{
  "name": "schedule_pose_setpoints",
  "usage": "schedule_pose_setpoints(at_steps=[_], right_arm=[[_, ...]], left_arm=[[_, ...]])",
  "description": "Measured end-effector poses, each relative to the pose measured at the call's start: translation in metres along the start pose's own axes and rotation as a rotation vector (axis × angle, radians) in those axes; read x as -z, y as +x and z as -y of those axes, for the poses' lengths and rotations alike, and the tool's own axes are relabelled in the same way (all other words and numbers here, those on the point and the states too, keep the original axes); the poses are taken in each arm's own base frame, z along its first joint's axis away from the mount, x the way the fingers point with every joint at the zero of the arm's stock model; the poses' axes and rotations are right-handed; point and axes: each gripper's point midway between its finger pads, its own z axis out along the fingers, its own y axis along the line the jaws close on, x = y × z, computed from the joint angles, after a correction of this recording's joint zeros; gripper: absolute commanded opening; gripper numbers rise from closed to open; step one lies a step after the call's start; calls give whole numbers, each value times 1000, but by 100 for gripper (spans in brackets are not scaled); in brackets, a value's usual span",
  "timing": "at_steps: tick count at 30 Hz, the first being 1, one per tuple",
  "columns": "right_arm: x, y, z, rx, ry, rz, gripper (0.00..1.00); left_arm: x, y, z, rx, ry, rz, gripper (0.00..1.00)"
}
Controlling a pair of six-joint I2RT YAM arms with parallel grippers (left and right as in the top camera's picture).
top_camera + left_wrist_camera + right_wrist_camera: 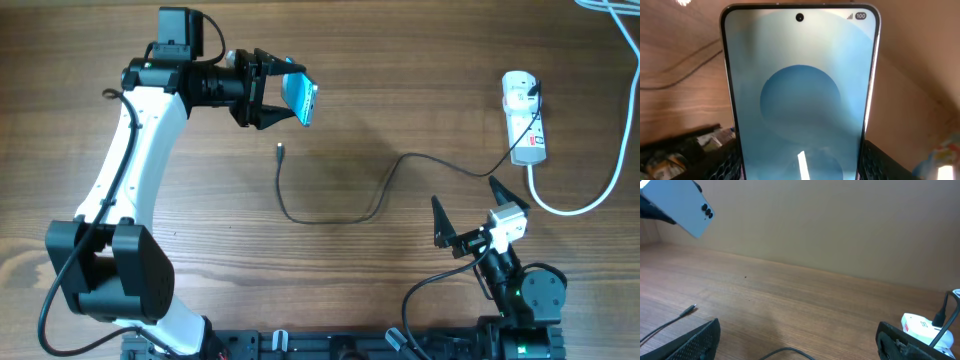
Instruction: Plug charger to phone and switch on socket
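Note:
My left gripper (272, 92) is shut on the phone (301, 98) and holds it lifted above the table at the upper middle. The phone's blue screen (800, 95) fills the left wrist view; its pale back with camera lenses (687, 207) shows in the right wrist view. The charger, a thin black cable (345, 215), lies on the table with its connector tip (280, 151) free just below the phone, also in the right wrist view (689, 309). Its other end runs to the white socket (523, 118) at the right, which the right wrist view (925, 327) also shows. My right gripper (468, 212) is open and empty near the front right.
A white cord (610, 180) loops from the socket round the table's right side and off the top right corner. The wooden table (400, 90) lies under everything. The arm bases stand along the front edge.

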Motion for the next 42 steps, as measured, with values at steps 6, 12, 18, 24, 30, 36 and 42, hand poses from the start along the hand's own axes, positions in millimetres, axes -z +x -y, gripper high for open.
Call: schedule_pose_setpoints(at_steps=[6, 12, 18, 24, 30, 36, 42], right_arm=[[0, 0, 0, 0, 0, 0, 100], [0, 0, 0, 0, 0, 0, 100], [0, 0, 0, 0, 0, 0, 100], [0, 0, 2, 17, 14, -1, 100], [0, -2, 3, 22, 15, 7, 100], [0, -10, -3, -95, -21, 10, 100], [-5, -54, -7, -190, -65, -128, 100]], left_arm=[[0, 4, 2, 77, 8, -26, 58], [0, 9, 3, 91, 15, -50, 57], [0, 9, 3, 91, 16, -54, 57], [0, 9, 3, 92, 16, -54, 57], [0, 9, 3, 91, 16, -54, 57], [0, 9, 3, 91, 16, -54, 57], [0, 9, 4, 89, 18, -54, 57]])
